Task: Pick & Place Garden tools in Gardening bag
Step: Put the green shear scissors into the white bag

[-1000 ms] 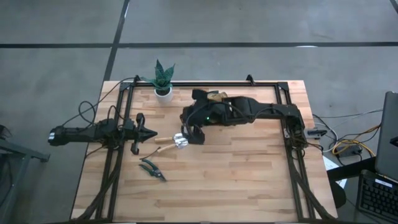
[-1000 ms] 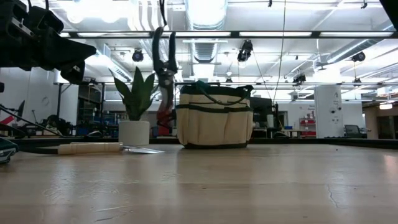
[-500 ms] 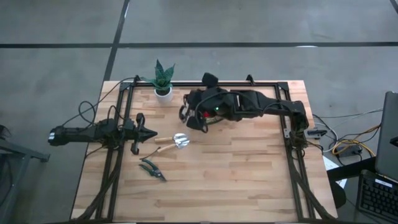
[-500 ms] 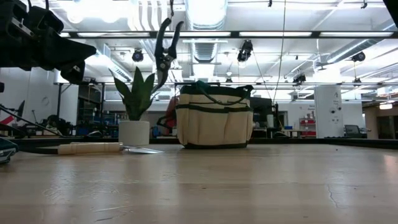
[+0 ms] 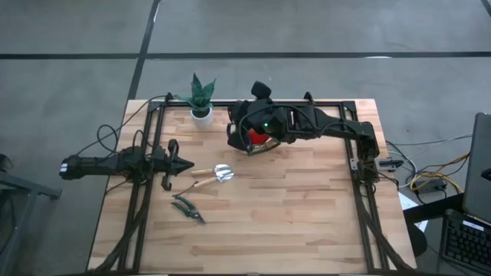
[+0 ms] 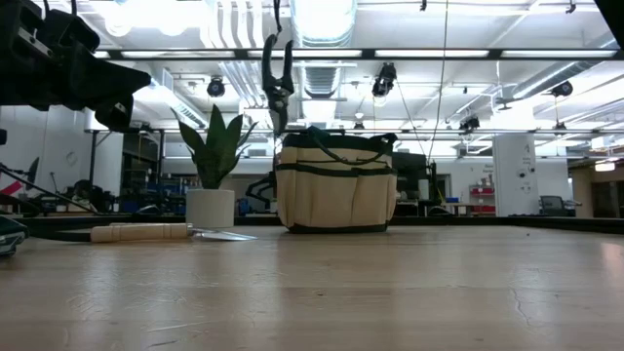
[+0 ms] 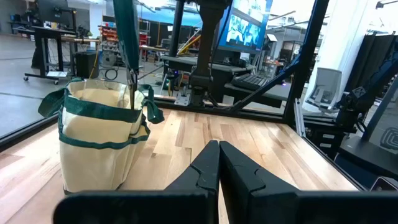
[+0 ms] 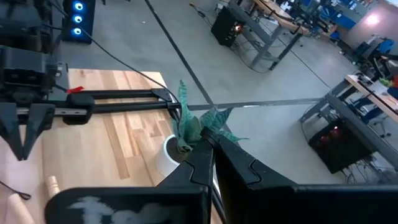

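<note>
Step in hand, judged: carrying shears (image 6: 278, 83) to the bag (image 6: 336, 182) for the drop. Right end effector (image 5: 235, 132) sits upper centre of the high view, over the bag's left edge, fingers clamped on the shears; in the low view the shears hang upright, top centre-left, just above the bag's left rim, not yet inside. Right wrist view shows the fingers pressed together with the plant (image 8: 194, 127) beyond them

Bag is mostly hidden under the right arm in the high view; something red (image 5: 259, 136) shows there, seemingly in the bag. In the left wrist view the bag (image 7: 102, 140) stands at left, tan with green trim

Left end effector (image 5: 184, 163) waits at left-centre of the high view, fingers together, holding nothing

Left on the table (image 5: 307, 215): two hand tools side by side centre-left, wooden handles pointing left, just beside the left end effector's tip; second shears (image 5: 188, 208) below them, lower left. Potted plant (image 5: 201, 100) at upper left, near the bag, not a task item

Next move, judged: shift the shears a bit further over the bag opening, lower, then open the fingers; needs to clear the rim and the green handles. Risk: shears catch on the rim or a handle loop and tip outside toward the plant

No brand, label or readable writing on bag or tools; a screen in the left wrist view's background is too small to read
</note>
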